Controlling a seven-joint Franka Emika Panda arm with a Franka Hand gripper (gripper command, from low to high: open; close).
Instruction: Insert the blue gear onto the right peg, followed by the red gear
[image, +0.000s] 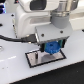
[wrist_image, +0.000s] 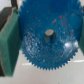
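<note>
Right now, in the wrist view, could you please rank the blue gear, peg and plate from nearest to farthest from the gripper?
1. Blue gear: gripped between the fingers.
2. Peg: in the gear's centre hole.
3. Plate: beneath the gear.

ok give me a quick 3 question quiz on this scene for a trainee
1. True or false: the blue gear is between the pincer fingers.
2. What shows through the gear's centre hole in the wrist view? A) a peg B) a red gear C) a screw
3. Fill in: in the exterior view the gear is over the light ____ with a black border.

Key: 1 true; 2 A, the peg; 3 plate.
</note>
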